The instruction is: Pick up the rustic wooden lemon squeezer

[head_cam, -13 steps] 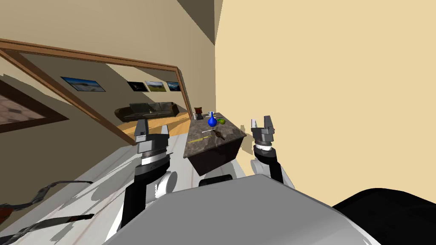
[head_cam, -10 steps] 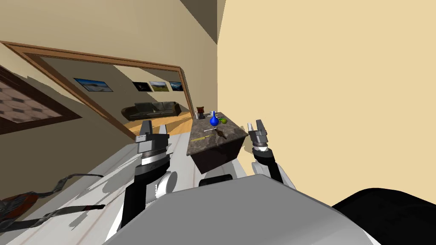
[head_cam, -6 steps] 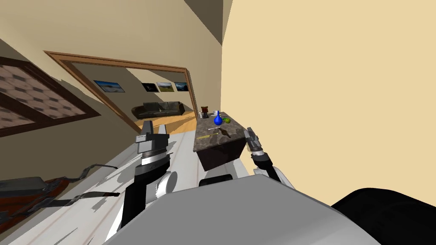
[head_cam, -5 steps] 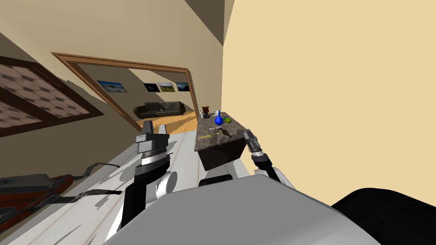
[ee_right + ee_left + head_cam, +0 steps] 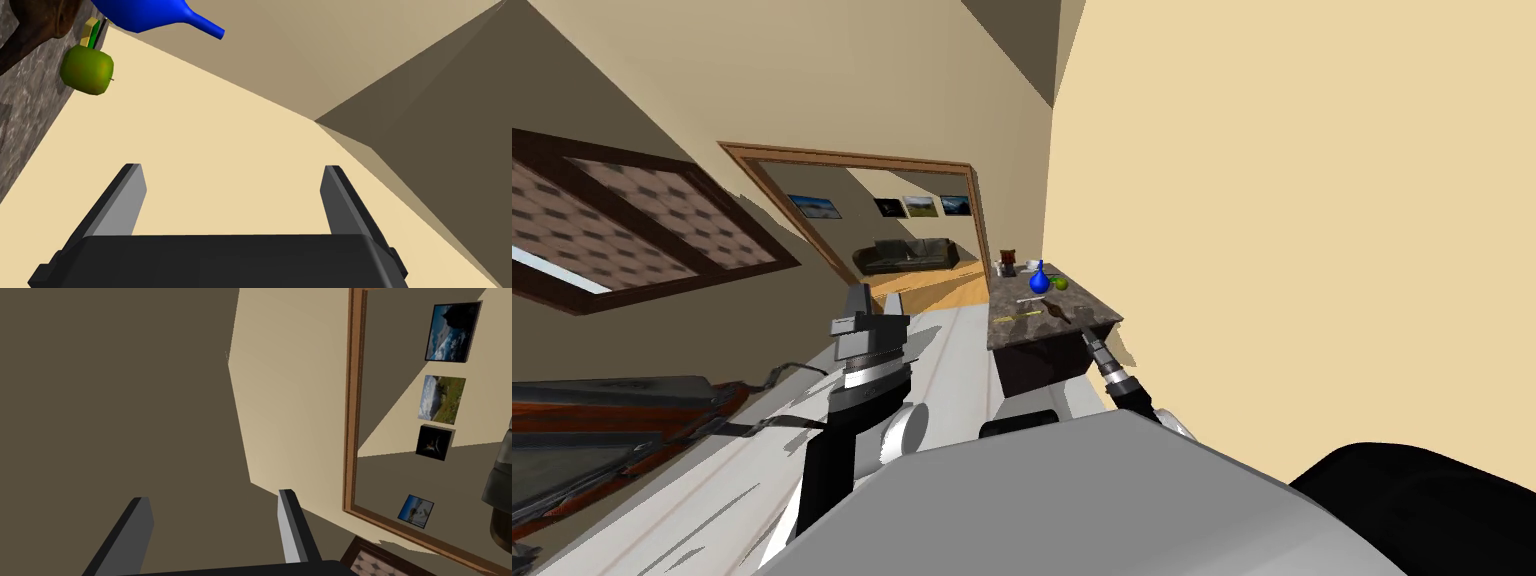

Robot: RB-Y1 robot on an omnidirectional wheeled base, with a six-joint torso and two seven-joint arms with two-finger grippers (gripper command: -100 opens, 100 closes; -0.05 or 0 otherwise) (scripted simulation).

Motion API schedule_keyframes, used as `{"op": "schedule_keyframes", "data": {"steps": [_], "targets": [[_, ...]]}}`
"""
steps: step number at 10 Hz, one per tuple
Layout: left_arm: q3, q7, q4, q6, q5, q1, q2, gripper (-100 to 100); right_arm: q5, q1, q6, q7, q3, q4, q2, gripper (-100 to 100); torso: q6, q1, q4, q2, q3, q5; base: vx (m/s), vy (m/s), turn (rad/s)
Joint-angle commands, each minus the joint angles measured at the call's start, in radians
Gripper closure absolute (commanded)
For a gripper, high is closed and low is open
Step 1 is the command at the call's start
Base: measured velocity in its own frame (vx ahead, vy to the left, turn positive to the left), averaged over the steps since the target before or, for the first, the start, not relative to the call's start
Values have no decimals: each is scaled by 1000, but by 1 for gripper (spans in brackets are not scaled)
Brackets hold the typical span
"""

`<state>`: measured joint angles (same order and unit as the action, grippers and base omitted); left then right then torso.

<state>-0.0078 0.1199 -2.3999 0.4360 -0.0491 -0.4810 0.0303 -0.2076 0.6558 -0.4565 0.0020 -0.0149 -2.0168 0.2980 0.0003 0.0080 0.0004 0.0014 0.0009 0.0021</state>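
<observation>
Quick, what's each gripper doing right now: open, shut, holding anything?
Left gripper: open, holding nothing.
Right gripper: open, holding nothing, at the near edge of the table.

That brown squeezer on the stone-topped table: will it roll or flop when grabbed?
Probably rigid: the squeezer looks like one solid brown piece. Lying flat and irregular, it may pivot rather than roll. The narrow-necked blue vase close by looks tippable if bumped.

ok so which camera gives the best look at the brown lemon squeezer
The head view: the squeezer lies whole, though small, on the dark table. The right wrist view catches one brown end, cut off, near the green apple. The left wrist view faces walls.
</observation>
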Motion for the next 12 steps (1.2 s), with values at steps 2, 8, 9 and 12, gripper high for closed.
{"op": "schedule_keyframes", "data": {"steps": [2, 8, 9, 12], "targets": [[0, 0, 0, 0, 0, 0, 0, 0, -19, 38, 40, 3, -8, 33, 43, -100, 0, 0, 0, 0, 0, 0, -5, 113, 103], [0, 0, 0, 0, 0, 0, 0, 0, -82, 135, 156, 26, -32, 211, 194, -100, 0, 3, -1, -3, -2, 1, 24, 151, 150], [0, 0, 0, 0, 0, 0, 0, 0, -82, 135, 159, 26, -32, 211, 194, -100, 0, 2, -1, -2, -1, 0, 18, 120, -32], [0, 0, 0, 0, 0, 0, 0, 0, -111, 188, 221, 40, -45, 295, 275, -100, 0, -1, 0, -2, -1, 0, 53, 137, 135]]}}
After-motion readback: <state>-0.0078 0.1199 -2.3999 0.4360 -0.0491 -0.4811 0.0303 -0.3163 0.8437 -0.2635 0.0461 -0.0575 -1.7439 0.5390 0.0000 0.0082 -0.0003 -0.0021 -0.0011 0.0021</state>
